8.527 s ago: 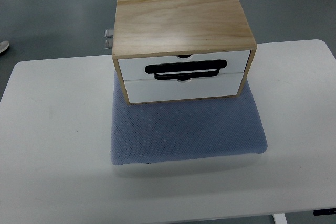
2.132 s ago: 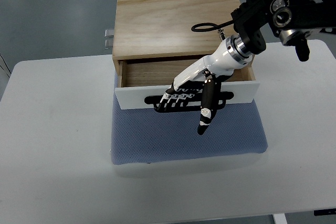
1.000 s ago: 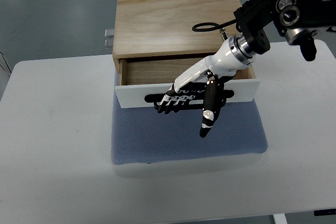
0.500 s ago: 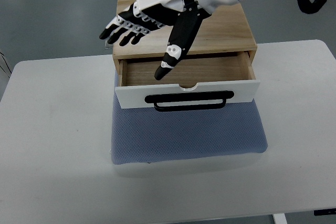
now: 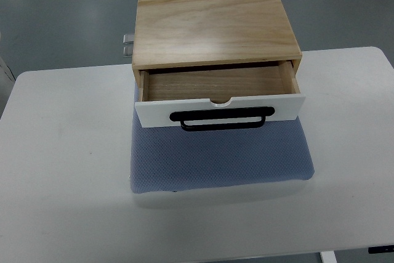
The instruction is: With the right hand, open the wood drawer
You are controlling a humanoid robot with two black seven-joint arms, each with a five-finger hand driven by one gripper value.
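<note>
You are looking down on a wooden box (image 5: 215,23) that sits at the far side of a white table (image 5: 61,170), its front part resting on a blue-grey pad (image 5: 218,158) that spreads out toward you. The top drawer (image 5: 218,100) stands pulled out from the box toward you, so you can see straight into its bare wooden inside, which holds nothing that shows. Its white front panel hangs out over the pad, with a small half-round notch in the middle of its upper edge. A black bar handle (image 5: 223,117) runs across the lower part of that panel, roughly centred from side to side. Anything below the open drawer is hidden by the panel, so you cannot tell how the rest of the box front looks. At the back left corner of the box a small metal fitting (image 5: 128,44) sticks out to the side. Neither of the robot's hands shows anywhere in this view, so you cannot tell how their fingers stand or whether they hold anything; nothing is touching the drawer or its handle.
</note>
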